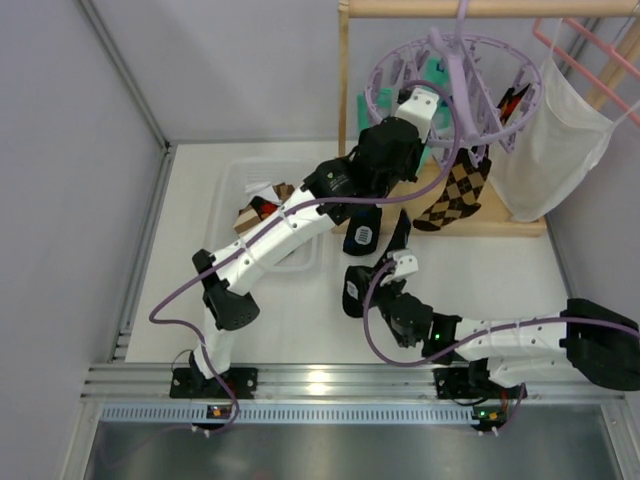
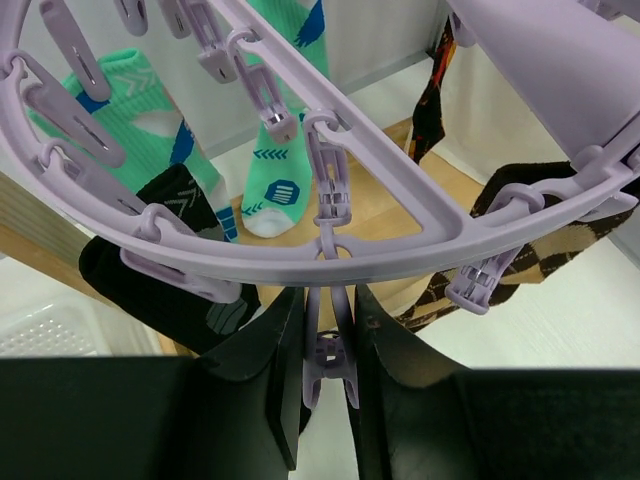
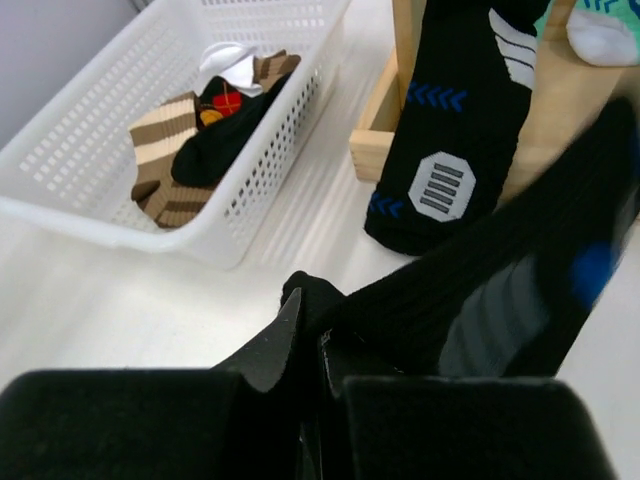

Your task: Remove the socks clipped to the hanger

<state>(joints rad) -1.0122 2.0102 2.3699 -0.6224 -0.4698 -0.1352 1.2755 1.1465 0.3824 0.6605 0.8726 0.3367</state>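
Note:
The lavender hanger (image 1: 455, 85) hangs from the wooden rack's top bar, and its ring (image 2: 400, 245) fills the left wrist view. My left gripper (image 1: 418, 102) (image 2: 328, 296) is shut on a clip peg (image 2: 330, 350) under the ring; the peg's lower tips hold no fabric. My right gripper (image 1: 398, 264) (image 3: 312, 320) is shut on a black sock (image 1: 355, 290) (image 3: 480, 300) that slants up toward the hanger; its top end is hidden. Another black sock (image 1: 362, 237) (image 3: 440, 190), mint socks (image 2: 280, 180) and an argyle sock (image 1: 455, 195) (image 2: 540, 230) hang from pegs.
A white basket (image 1: 248, 180) (image 3: 110, 150) holding several socks (image 3: 190, 150) sits left of the rack. The wooden rack (image 1: 345, 80) has a base board (image 1: 500, 225). A white mesh bag (image 1: 555, 140) hangs on a pink wire hanger (image 1: 590, 50) at the right. Grey walls enclose the table.

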